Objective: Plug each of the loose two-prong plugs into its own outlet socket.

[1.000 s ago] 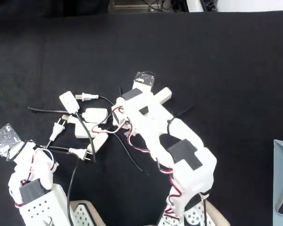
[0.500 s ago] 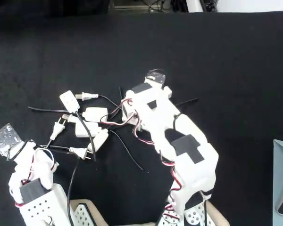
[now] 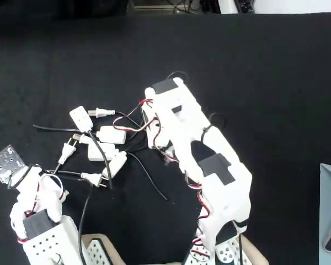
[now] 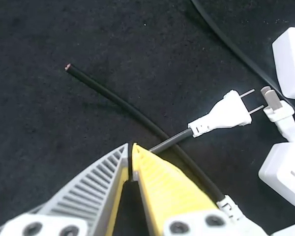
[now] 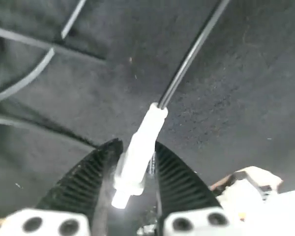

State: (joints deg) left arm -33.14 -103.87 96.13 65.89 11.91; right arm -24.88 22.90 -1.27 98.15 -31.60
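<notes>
Right wrist view: the right gripper (image 5: 136, 145) pinches a white plug (image 5: 148, 125) by its body. The plug's long axis runs in line with the fingers, and its black cable (image 5: 191, 54) leads away beyond the tips; the prongs are hidden. In the high view the outlet sockets (image 3: 111, 134) lie left of centre, just left of the right arm (image 3: 182, 127), the nearer one, which is stretched forward over the cables. The left arm (image 3: 33, 204) sits at the lower left, and the left gripper (image 4: 130, 147) is pressed together.
</notes>
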